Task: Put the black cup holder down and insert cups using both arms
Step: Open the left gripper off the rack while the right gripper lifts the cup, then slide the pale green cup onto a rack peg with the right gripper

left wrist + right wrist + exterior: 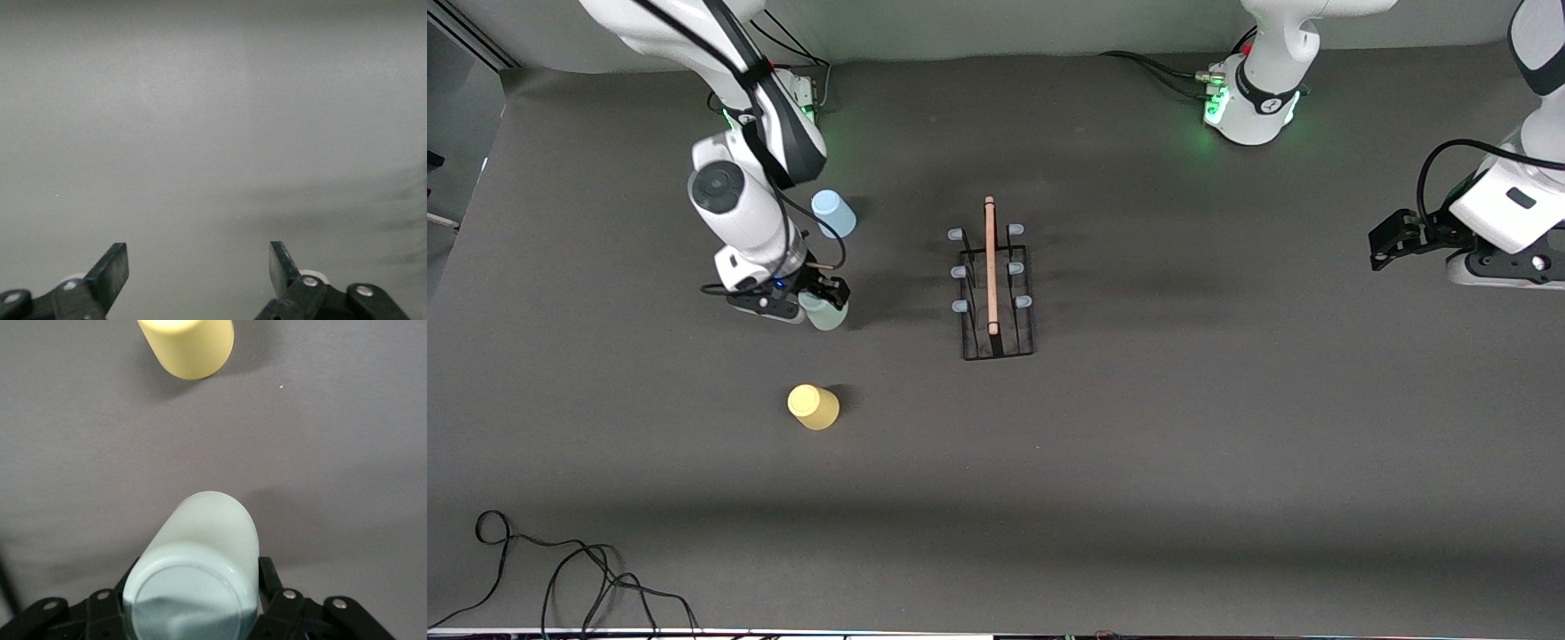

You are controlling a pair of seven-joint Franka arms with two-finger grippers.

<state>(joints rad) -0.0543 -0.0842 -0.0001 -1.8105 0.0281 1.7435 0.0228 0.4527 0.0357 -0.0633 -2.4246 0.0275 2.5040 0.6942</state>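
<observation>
The black cup holder [997, 342] stands mid-table, its wooden rod handle [990, 267] above several blue-capped pegs, all bare. My right gripper [823, 300] is shut on the pale green cup [825, 315], toward the right arm's end of the table. In the right wrist view the fingers [268, 572] press both sides of the cup [200, 547], its base toward the camera. The light blue cup [833, 213] stands farther from the front camera, the yellow cup [813, 406] nearer; the yellow cup also shows in the right wrist view [188, 345]. My left gripper [1385, 247] waits open and empty at the left arm's end.
Black cables [560, 578] lie on the grey table cover near the front edge at the right arm's end. The left wrist view shows only bare grey surface past its open fingers [112, 268].
</observation>
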